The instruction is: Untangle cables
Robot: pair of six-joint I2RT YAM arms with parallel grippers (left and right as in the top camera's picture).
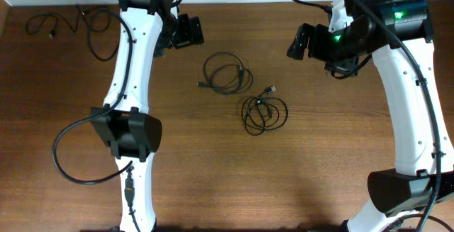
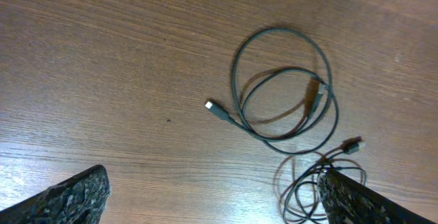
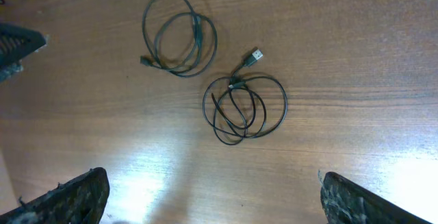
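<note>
Your left claw (image 2: 211, 178) hangs wide open with nothing in it, over bare counter (image 2: 102, 59). Your right claw (image 3: 213, 179) is spread just as wide and is also empty. Ahead of the left claw lies the first cable (image 2: 286, 69), a loose double loop lying flat, with one pale plug end sticking out to the side. Near it but apart, under your right claw's view, the second cable (image 3: 244, 109) sits in a tighter coil of several turns, its silvery plug poking out to the back right. The third cable (image 1: 53, 32) lies at the counter's far left corner, well apart from both coils and beyond your left arm.
</note>
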